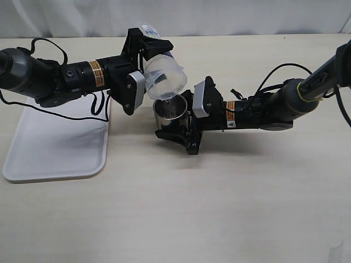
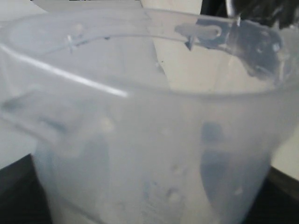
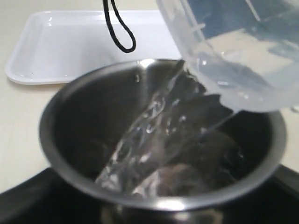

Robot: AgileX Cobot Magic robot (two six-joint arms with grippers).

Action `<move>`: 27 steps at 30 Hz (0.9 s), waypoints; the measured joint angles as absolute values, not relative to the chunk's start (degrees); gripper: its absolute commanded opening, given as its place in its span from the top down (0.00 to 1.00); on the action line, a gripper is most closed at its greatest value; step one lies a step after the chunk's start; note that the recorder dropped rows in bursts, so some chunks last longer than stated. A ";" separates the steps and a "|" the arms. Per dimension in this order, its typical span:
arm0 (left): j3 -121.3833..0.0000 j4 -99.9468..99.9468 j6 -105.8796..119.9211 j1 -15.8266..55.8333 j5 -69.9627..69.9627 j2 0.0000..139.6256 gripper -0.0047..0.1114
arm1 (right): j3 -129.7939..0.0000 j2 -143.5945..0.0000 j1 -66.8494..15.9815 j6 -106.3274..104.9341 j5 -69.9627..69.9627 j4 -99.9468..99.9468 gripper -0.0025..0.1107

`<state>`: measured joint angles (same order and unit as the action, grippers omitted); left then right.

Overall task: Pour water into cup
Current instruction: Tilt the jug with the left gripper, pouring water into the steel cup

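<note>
Seen from the exterior camera, your left gripper (image 1: 147,64) is clamped around a translucent plastic beaker (image 1: 164,76), one finger on each side of it. The beaker is tipped steeply, with its lip just above the cup (image 1: 170,112). The cup is short, steel and upright, and it stands near the middle of the table (image 1: 219,208), slightly toward the far edge. Your right gripper (image 1: 184,121) grasps the cup, its fingers pressed against opposite sides of the wall. A thin stream of water (image 1: 167,98) falls from the beaker's lip into the cup. A white tray (image 1: 55,148) lies flat by the tabletop's edge on the left of this view, under your left arm. A black cable (image 1: 98,104) hangs from that arm over the tray's rim. In your left wrist camera, the beaker (image 2: 154,140) fills almost the whole picture, cloudy and close. Two darker patches show through its wall, too blurred to name. In your right wrist camera, you look down into the cup (image 3: 70,135), whose inside is dark and shiny. The beaker (image 3: 243,70) overhangs its rim, and water (image 3: 154,140) runs from the lip in a clear, rippled ribbon to the bottom of the cup. Beyond the cup lie the tray (image 3: 70,42) and a loop of the cable (image 3: 119,32). This camera does not show the gripper's fingers clearly.
</note>
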<state>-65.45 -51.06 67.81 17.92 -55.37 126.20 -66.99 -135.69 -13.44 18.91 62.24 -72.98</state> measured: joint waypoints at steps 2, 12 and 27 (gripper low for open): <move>-65.45 -51.06 69.46 17.92 -55.49 126.20 0.96 | -66.99 -135.69 -13.44 18.91 62.01 -72.98 0.94; -65.56 -51.06 71.99 17.92 -55.75 126.20 0.96 | -66.99 -135.69 -13.44 18.91 61.71 -72.98 0.94; -65.56 -51.06 73.35 17.92 -55.86 126.20 0.96 | -66.99 -135.69 -13.44 18.91 61.57 -72.98 0.94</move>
<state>-65.56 -51.06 73.35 17.92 -55.86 126.20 -66.99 -135.69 -13.44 18.91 61.57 -72.98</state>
